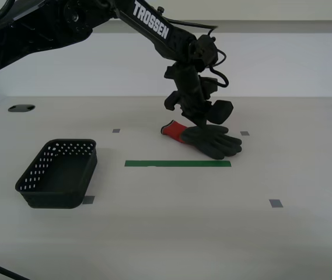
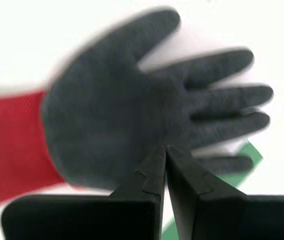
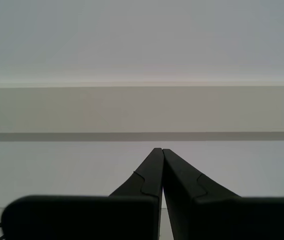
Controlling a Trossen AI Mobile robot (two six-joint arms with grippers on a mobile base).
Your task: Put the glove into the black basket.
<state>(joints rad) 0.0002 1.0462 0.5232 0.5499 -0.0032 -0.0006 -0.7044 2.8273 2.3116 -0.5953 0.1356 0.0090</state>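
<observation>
The glove [image 1: 211, 140] lies flat on the table right of centre, dark fingers toward the exterior view's right and red cuff [image 1: 173, 129] toward its left. My second gripper [image 1: 196, 121] hangs from the arm reaching in from the upper left, right at the glove's palm. In the second wrist view the glove [image 2: 112, 115] fills the picture, and the gripper [image 2: 164, 149] has its jaws closed tip to tip over the palm, with no fabric visible between them. The black basket [image 1: 72, 142] stands empty at the left. My first gripper [image 3: 159, 150] is shut, empty and faces a pale wall.
A green tape strip [image 1: 177, 164] lies just in front of the glove and shows in the second wrist view [image 2: 249, 152]. Small grey tape squares [image 1: 276, 203] mark the table. Dark holes [image 1: 21, 108] sit at the table's far corners. A white wall stands behind.
</observation>
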